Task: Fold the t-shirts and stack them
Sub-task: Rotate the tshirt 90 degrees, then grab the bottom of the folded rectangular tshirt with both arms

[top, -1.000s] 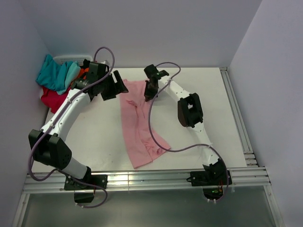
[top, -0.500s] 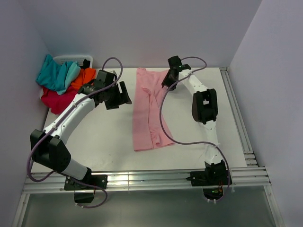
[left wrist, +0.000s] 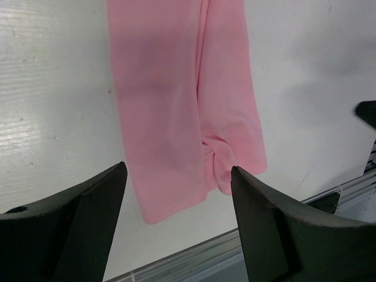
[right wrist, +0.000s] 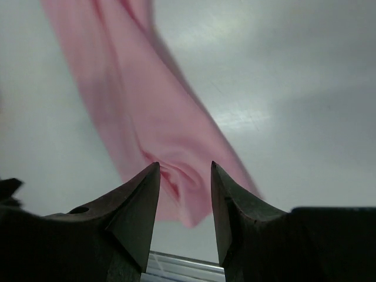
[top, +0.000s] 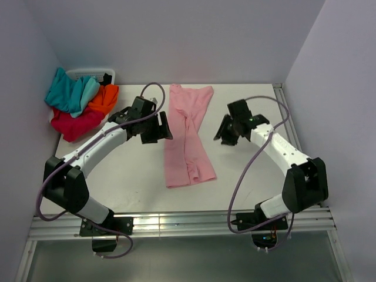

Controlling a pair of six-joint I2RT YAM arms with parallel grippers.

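The light pink t-shirt (top: 187, 135) lies folded into a long narrow strip in the middle of the white table, running from the back edge toward the front. It shows in the left wrist view (left wrist: 182, 100) and the right wrist view (right wrist: 147, 123). My left gripper (top: 158, 128) is open and empty just left of the strip. My right gripper (top: 226, 132) is open and empty to the right of it, apart from the cloth. The teal (top: 67, 91), orange (top: 103, 98) and crimson red (top: 73, 124) t-shirts lie heaped at the back left.
A white basket rim (top: 88, 73) shows behind the heap in the back left corner. Metal rails (top: 176, 224) run along the table's front edge and another rail (top: 294, 141) along the right side. Walls close in at left, back and right.
The pink shirt has been let go and lies straight on the table. My right gripper has swung from the shirt's back end to the right and toward the front. My left gripper moved right, nearer the strip.
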